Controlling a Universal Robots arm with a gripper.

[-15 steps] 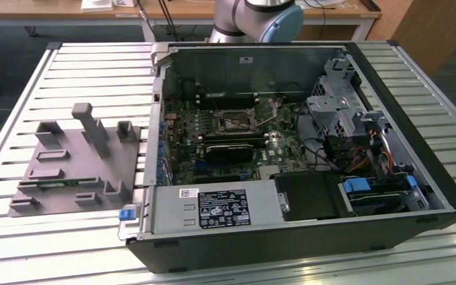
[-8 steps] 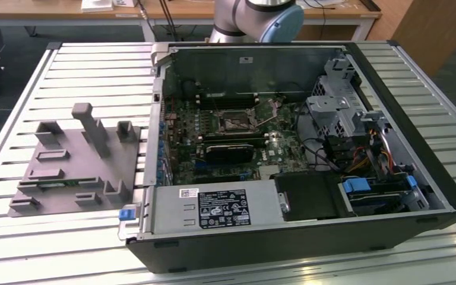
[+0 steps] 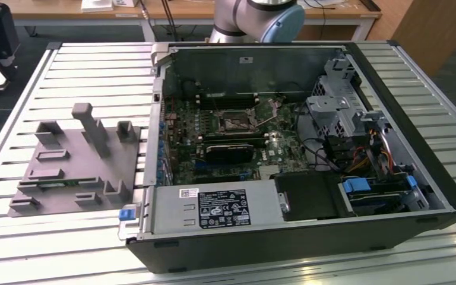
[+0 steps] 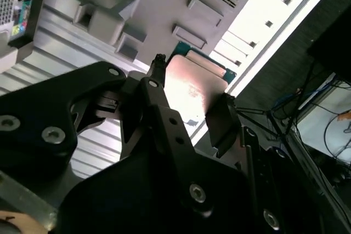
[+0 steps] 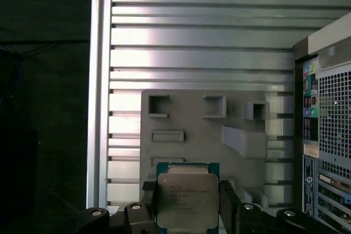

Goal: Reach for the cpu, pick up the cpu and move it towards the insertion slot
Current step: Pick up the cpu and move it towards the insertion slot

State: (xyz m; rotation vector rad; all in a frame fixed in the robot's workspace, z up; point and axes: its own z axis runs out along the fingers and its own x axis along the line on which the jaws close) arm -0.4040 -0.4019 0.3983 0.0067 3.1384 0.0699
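Observation:
The cpu is a small square chip with a silvery top and a green rim. It sits between the two black fingers of my gripper, which is shut on its opposite edges. In the second wrist view the cpu shows again in the gripper, with one finger on each side. It is over the edge of the grey fixture plate. The insertion slot, a dark square socket with a metal frame and thin lever, lies on the motherboard inside the open computer case.
The grey fixture plate with raised blocks and posts lies on the slatted metal table at the exterior view's left, beside the case. The arm's base stands behind the case. Cables, drive cages and a power supply crowd the case interior.

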